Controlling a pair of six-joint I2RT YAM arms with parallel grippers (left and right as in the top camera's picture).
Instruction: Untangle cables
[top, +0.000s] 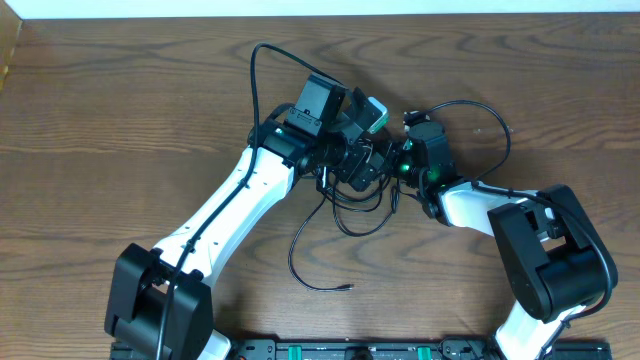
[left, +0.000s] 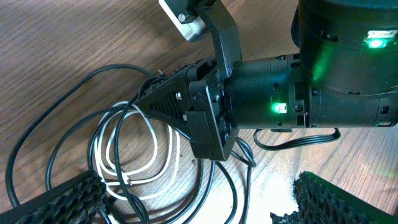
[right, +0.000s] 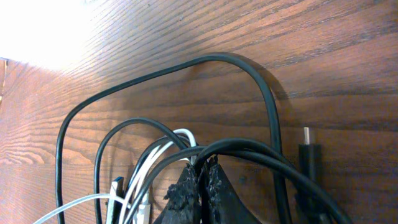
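"Starting nearest the right hand (right: 202, 168), what is its state?" (Inspector)

"Closed, with the fingertips pressed together. The cables (right: 186, 155) bunch directly against the tips, and black cords (right: 249, 146) cross right over them. Whether a strand is nipped between the tips cannot be told." (Assessor)

"Which way does the bundle lie from that hand?" (Inspector)

"Immediately ahead of the tips and beneath them. The white cord (right: 185, 133) runs just left of the tips. A metal-tipped plug (right: 309, 146) lies just to their right, pointing away. Furthest out, one large black loop (right: 267, 99) arches across the bench (right: 155, 43)." (Assessor)

"And the left hand (left: 199, 183)?" (Inspector)

"Wide open and holding nothing, with one finger on either side of the heap. The white coils lie between the fingers, and the right hand enters from the far side. The two hands face each other over the same knot, and the right is clearly nearer." (Assessor)

"Beyond the hands?" (Inspector)

"Overhead, a loose black tail (top: 293, 255) trails from the heap toward the robot's base and ends free on the bench." (Assessor)

"Your judgement?" (Inspector)

"The coming move turns on direction. The free length runs toward the base, so a draw would probably need to follow that line. The open left hand is placed to steady the coils." (Assessor)
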